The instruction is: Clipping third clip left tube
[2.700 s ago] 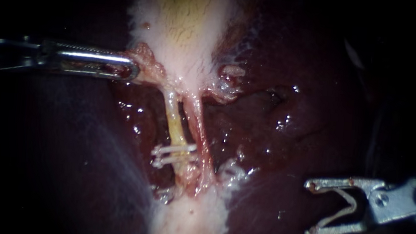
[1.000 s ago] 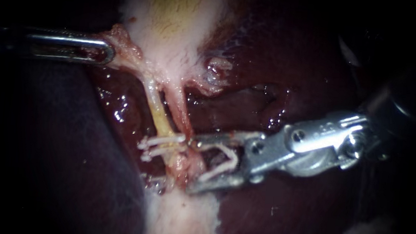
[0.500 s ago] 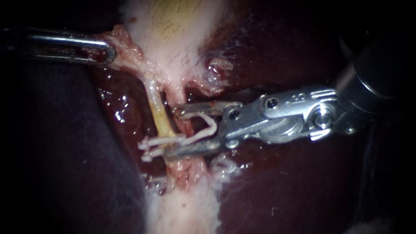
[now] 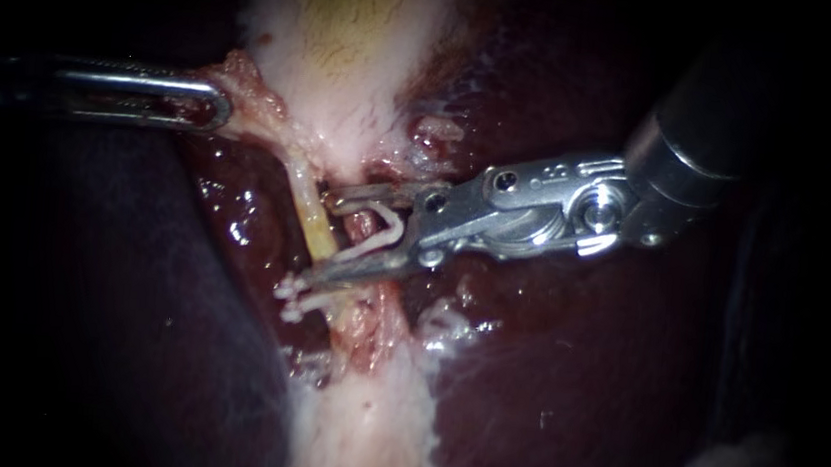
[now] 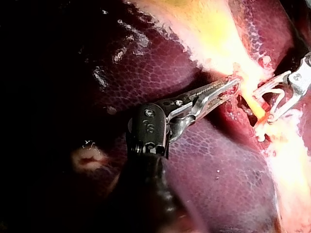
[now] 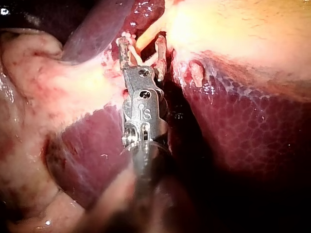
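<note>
Endoscope view: two closed clips [image 4: 288,290] sit on the left tube [image 4: 310,216] at its lower end, toward the liver [image 4: 544,375], so two of the three are on. The third is not yet fired. The right instrument [image 4: 317,238] comes in from the upper right, shaft angled down, jaws spread wide. A loaded clip [image 4: 391,229], not yet closed, is seated between them and touches both. The jaw tips reach the left tube just above the two closed clips, one tip higher on it and one lower. The jaws cross the right tube [image 4: 363,221], just beside the left tube; I can't tell if it is inside them or behind. The left instrument [image 4: 218,109] lies level, well above the tube's clipped end, jaws clamped on a flap of the gallbladder [image 4: 352,37] where the left tube starts, pulling it sideways.

Left wrist view: the left instrument [image 5: 233,83] has its jaws closed flat on pale gallbladder tissue at the top of the left tube [image 5: 256,108], so the tube looks taut. The right instrument's spread jaws are just past the tube, clip inside.

Right wrist view: the right instrument [image 6: 142,48] points straight at the left tube [image 6: 148,40]. The tube seems to run across between the two prongs, but how deep is unclear.

Left to do, in my judgement: seat the tube fully in the clip, squeeze, release, back off.
</note>
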Robot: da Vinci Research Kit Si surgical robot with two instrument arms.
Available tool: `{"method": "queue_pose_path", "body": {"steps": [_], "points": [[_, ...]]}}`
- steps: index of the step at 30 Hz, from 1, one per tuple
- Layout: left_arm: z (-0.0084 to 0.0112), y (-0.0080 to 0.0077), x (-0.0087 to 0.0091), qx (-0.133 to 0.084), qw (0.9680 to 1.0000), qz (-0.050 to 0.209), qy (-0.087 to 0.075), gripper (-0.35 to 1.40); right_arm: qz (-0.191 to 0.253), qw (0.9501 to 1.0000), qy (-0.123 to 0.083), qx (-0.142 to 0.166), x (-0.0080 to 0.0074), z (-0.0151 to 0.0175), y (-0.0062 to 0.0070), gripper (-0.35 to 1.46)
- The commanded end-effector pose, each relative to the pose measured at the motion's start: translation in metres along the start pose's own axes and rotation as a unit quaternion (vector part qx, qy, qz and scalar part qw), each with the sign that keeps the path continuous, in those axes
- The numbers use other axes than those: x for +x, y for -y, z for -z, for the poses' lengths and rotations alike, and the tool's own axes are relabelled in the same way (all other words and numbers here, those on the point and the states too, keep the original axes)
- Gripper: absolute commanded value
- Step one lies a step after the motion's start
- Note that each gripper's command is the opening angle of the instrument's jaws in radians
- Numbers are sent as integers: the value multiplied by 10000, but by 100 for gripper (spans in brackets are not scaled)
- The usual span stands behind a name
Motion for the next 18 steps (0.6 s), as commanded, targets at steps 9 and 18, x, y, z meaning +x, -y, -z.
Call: {"method": "queue_pose_path", "body": {"steps": [9, 18], "points": [[0, -1, 0, 7, 10000, -2, -3, -35, -11, 10000, 1, -66, 3, -14, -11, 48], [-1, 0, 0, -6, 10000, -3, 1, -35, -98, 9997, -217, -38, 7, -36, -15, 48]]}}
